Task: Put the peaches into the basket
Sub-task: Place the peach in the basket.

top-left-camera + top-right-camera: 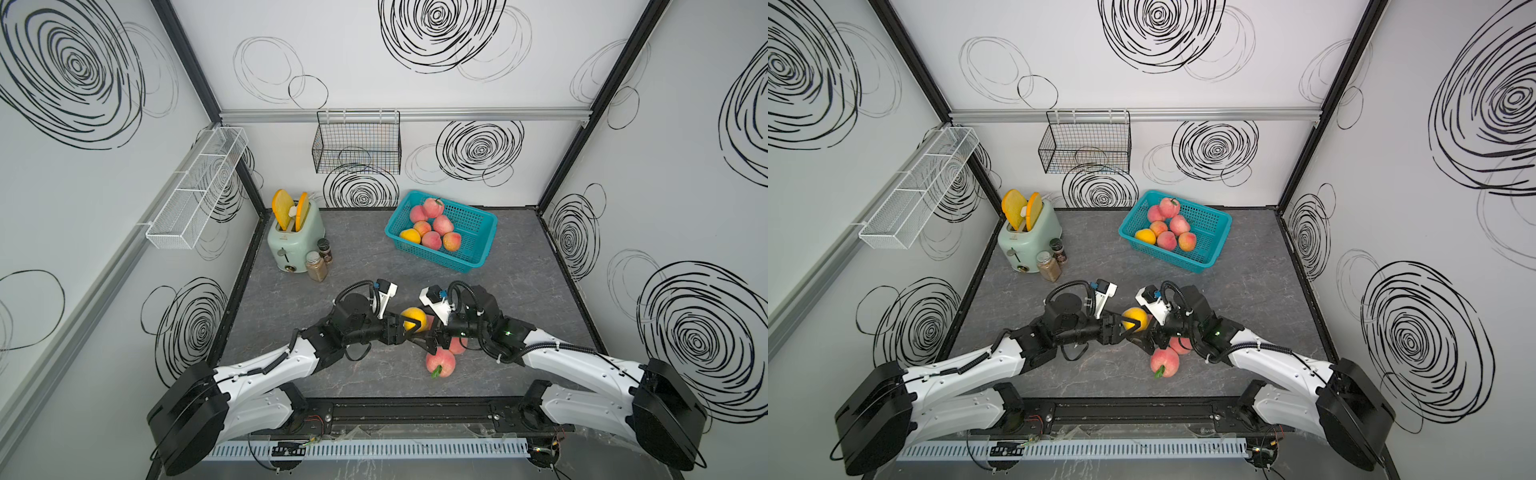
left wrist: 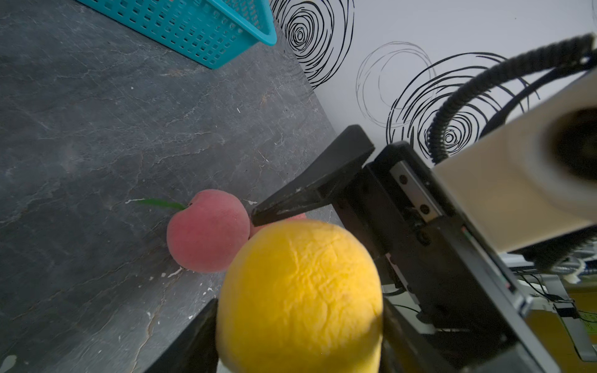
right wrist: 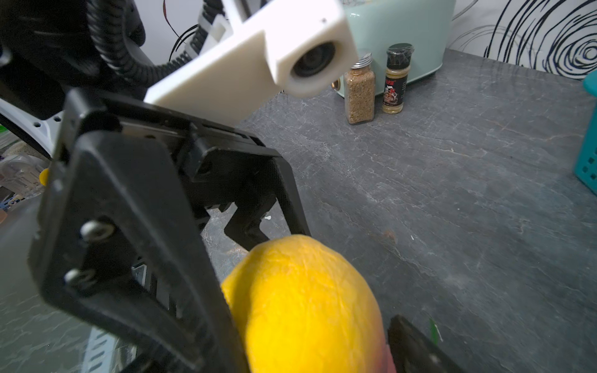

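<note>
In both top views your left gripper [image 1: 412, 325] is clamped tight on the yellow toy peach [image 1: 415, 316]. It's held above the grey stone-look tabletop [image 1: 332, 374] near the front, well apart from the turquoise perforated plastic basket [image 1: 478, 226]. Your right gripper [image 1: 426, 334] meets it nose to nose.

Count with me:
- In the basket: seven peaches, six pink and one yellow.
- In the grip: one.
- On the table under the right wrist: two pink toy peaches [image 1: 441, 362], plus a pink sliver beside the yellow one, maybe a third, can't tell.
- At the back: one mint-green toaster [image 1: 291, 237], two toy toast slices [image 1: 281, 208] and two spice jars [image 1: 316, 266].

Left wrist view: the yellow peach sits wedged between the left fingers [image 2: 193, 339]. A right finger [image 2: 323, 181] has its tip right over the top of it. Watch that, because two sets of fingers on one fruit could clash.

Right wrist view: the peach lies between the right fingers [image 3: 416, 345], which stand wide. I can't tell whether they bear on it. If your left lets go before the right has squeezed, the peach drops onto the pink ones and sends them rolling off the front.
</note>
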Available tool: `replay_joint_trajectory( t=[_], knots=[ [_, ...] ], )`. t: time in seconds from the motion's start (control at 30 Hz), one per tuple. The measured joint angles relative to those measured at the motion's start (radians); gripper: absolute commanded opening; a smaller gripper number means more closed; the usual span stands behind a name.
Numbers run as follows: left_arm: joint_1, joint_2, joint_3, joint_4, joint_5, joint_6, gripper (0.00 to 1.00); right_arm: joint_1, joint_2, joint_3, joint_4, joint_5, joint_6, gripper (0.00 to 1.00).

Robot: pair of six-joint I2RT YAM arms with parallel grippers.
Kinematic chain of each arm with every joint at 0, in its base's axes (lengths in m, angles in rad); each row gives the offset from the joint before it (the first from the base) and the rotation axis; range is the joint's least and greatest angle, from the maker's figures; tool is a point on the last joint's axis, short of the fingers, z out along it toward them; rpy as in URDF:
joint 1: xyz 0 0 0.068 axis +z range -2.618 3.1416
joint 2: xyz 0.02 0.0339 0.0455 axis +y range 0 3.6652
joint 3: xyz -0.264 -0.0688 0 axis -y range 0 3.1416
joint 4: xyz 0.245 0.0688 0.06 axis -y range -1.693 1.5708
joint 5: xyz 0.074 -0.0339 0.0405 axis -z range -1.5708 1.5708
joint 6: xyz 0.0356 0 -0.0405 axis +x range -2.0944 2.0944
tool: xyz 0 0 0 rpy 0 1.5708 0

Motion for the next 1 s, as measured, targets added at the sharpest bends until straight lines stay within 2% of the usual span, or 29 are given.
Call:
replay_joint_trajectory(
  t=[0.23, 0.37, 0.47, 0.73, 1.0],
  knots=[
    [0.000, 0.000, 0.001, 0.006, 0.002, -0.007, 0.64, 0.002, 0.003, 0.000, 0.004, 0.001, -0.010, 0.83],
    [0.000, 0.000, 0.001, 0.006, 0.002, -0.013, 0.64, 0.002, 0.004, 0.000, 0.005, 0.003, -0.015, 0.74],
    [0.000, -0.001, 0.001, 0.006, 0.000, -0.018, 0.65, 0.002, 0.003, 0.000, 0.006, 0.003, -0.019, 0.72],
    [0.000, -0.011, 0.001, 0.002, -0.005, -0.019, 0.78, 0.003, 0.001, 0.000, 0.010, 0.008, -0.021, 0.68],
    [0.025, -0.035, -0.009, -0.003, 0.003, -0.010, 0.96, -0.005, 0.026, 0.010, 0.008, 0.040, -0.006, 0.66]
  ],
)
